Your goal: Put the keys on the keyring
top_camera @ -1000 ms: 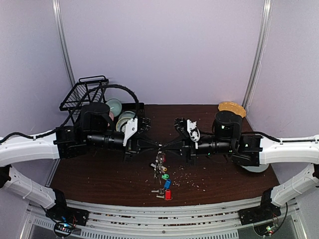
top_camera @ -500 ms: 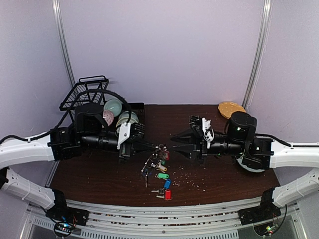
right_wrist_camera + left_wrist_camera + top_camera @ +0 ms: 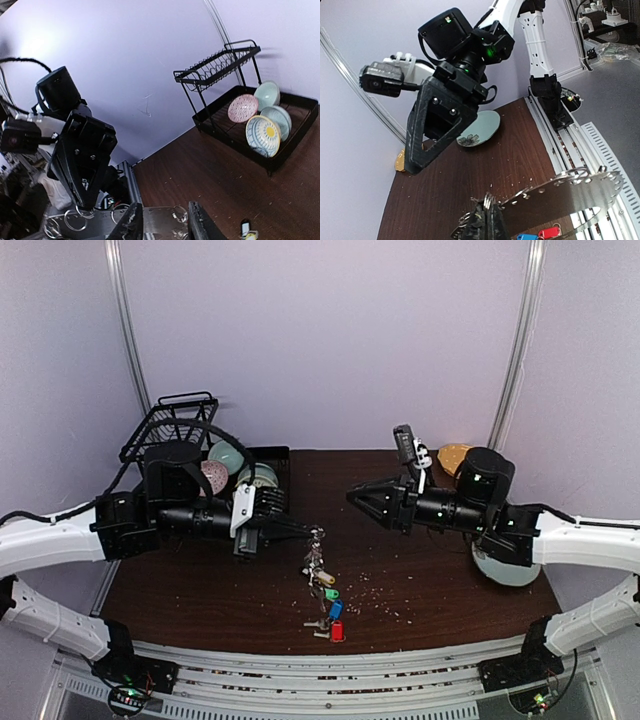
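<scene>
The left gripper hung well above the middle of the table, its fingers pressed together on the top of the keyring, so that the bunch of keys dangled from it clear of the tabletop. The loose tagged keys lay just below the bunch: a green tag, a blue one and a red one, the red nearest the front edge. In the left wrist view the ring's wire and a few strung keys showed pinched right at the fingertips.

The right gripper stood apart from the ring, raised and pointing at it, fingers parted with nothing between them (the right wrist view showed only a bare gap between its two tips).

The step in hand looked like holding the ring steady while the other arm went for a key. The next move would call for the right gripper to drop to one of the tagged keys, take it by the tag, and bring its hole to the ring's open end; where that opening lay could not be made out.
</scene>
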Tool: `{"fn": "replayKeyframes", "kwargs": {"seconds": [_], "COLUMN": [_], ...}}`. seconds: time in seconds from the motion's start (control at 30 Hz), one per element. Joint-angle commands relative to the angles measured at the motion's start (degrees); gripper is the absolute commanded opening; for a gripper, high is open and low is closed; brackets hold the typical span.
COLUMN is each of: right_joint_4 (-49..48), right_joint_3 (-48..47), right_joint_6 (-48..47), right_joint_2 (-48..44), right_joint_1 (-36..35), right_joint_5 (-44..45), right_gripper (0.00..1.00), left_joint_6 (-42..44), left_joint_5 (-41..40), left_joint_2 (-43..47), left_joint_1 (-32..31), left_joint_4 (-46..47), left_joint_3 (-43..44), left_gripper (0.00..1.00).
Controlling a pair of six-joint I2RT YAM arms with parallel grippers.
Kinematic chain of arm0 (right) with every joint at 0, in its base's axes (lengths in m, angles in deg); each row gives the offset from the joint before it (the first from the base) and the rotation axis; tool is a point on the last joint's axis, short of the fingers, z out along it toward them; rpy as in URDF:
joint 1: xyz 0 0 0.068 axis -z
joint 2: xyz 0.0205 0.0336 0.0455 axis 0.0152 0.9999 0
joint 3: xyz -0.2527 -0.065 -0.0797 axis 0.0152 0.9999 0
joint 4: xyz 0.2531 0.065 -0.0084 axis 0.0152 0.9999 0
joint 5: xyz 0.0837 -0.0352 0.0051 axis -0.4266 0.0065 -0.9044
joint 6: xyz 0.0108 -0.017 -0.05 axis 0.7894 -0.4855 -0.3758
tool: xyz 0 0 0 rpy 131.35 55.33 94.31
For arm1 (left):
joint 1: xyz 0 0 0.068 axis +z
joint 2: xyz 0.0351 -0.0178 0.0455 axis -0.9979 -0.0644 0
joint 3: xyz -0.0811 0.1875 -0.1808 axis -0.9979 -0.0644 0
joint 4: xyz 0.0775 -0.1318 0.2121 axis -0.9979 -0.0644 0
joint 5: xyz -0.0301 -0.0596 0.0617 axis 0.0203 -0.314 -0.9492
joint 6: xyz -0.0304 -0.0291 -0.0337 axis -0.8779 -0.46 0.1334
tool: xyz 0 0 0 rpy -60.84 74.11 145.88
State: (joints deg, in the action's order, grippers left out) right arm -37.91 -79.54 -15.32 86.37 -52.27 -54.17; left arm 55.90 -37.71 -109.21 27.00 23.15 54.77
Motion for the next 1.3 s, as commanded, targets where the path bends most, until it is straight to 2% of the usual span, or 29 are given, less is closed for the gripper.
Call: {"fn": "replayKeyframes", "kwargs": {"seconds": [0.0,0.17,0.27,0.37,0.5,0.83,1.27], "right_joint_4": [10.38,12.25,14.08,9.82,5.42,-1.72,-3.53], "right_joint_3": [-6.23,-9.04,-10.26,-8.75,-7.69,-8.22,-9.09], "right_joint_6": [15.9,20.68,20.73,22.61,24.58,27.7,27.15], "right_joint_2": [2.52,5.97,8.6,9.9,11.14,14.59,14.63], "right_joint_1": [-0.27,-0.55,-0.84,-1.34,-1.39,-2.06,-2.09], "right_joint_5": [1.26,-2.44,-5.07,-9.09,-11.1,-14.78,-15.9], "right_gripper": [0.34,0.42,0.51,0.53,0.46,0.39,0.05], "left_joint_6": [6.53,13.44,15.54,16.47,16.76,17.45,17.72], "left_joint_5": [-3.3,-5.78,-7.03,-7.07,-6.84,-8.19,-9.09], "left_joint_2": [1.42,1.58,1.14,0.94,0.68,0.75,1.27], "left_joint_1": [-0.06,-0.02,-0.02,-0.02,-0.02,-0.04,-0.02], "left_joint_4": [1.03,0.46,-0.18,-0.13,-0.38,-1.09,-1.89], "left_joint_3": [1.73,1.67,2.51,2.76,3.03,2.63,1.95], "left_gripper": [0.0,0.0,0.0,0.0,0.0,0.0,0.0]}}
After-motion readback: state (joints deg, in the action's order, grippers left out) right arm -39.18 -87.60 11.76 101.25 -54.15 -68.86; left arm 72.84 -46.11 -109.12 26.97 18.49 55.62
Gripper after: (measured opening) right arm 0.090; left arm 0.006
